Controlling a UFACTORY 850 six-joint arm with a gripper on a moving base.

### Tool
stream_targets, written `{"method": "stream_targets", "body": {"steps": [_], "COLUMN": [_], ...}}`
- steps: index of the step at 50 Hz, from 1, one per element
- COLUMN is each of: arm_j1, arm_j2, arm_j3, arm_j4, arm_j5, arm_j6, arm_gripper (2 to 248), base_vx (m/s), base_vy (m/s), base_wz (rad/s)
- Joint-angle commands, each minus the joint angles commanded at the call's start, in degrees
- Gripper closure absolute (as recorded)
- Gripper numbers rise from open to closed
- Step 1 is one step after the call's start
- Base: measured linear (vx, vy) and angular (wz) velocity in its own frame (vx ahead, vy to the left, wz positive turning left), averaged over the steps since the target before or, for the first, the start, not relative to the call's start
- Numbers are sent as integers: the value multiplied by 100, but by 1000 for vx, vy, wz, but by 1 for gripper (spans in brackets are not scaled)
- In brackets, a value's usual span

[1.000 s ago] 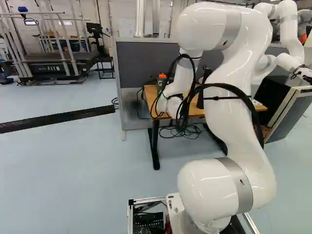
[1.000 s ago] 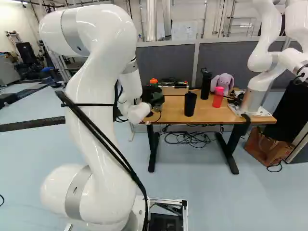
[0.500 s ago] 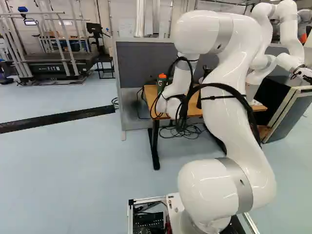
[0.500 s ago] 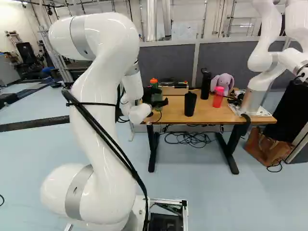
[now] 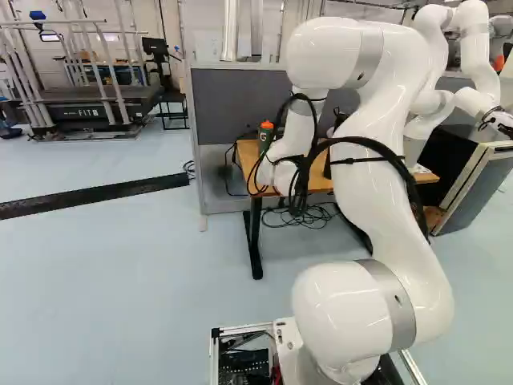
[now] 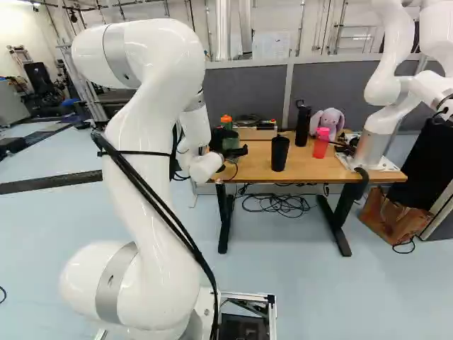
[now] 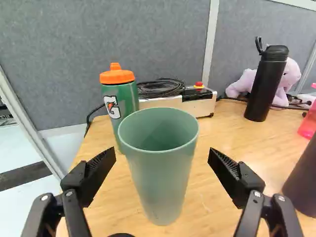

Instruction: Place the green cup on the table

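1. Right base view: the arm (image 6: 134, 106) has been lowered slightly, then brought to rest, so the placing is probably finished.
2. The claw (image 7: 163, 157) is spread wide; nothing is gripped, and no contact is seen.
3. Between its fingers, the green cup (image 7: 160, 173) is stood upright on the worktop (image 7: 234, 143); a straight withdrawal is advised, lest it be tipped.
4. Behind it, an orange-capped sports bottle (image 7: 118, 96) is seen.

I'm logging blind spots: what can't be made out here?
Green cup: inside floor, hidden by its near wall, wrist view.
Gripper: hidden behind the arm, left base view.
Plush toy: partly behind the black bottle, wrist view.
Dark thing: cut off by the wrist view's edge, unidentifiable.
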Motion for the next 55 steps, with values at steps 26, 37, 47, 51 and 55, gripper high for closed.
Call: {"method": "stream_targets", "body": {"steps": [26,37,47,51,55], "arm_j1": [-1,-2,-5,-5,-2], "arm_j2": [149,486,756,854,953], "arm_j3": [101,391,705,832,961], "arm_j4": [0,0,0,0,0], "arm_j5": [0,0,0,0,0], "arm_j6": [0,0,0,0,0], "arm_gripper": [3,3,3,3,3], "base_vx": [0,0,0,0,0], "base_vy": [0,0,0,0,0], "base_wz": [0,0,0,0,0]}}
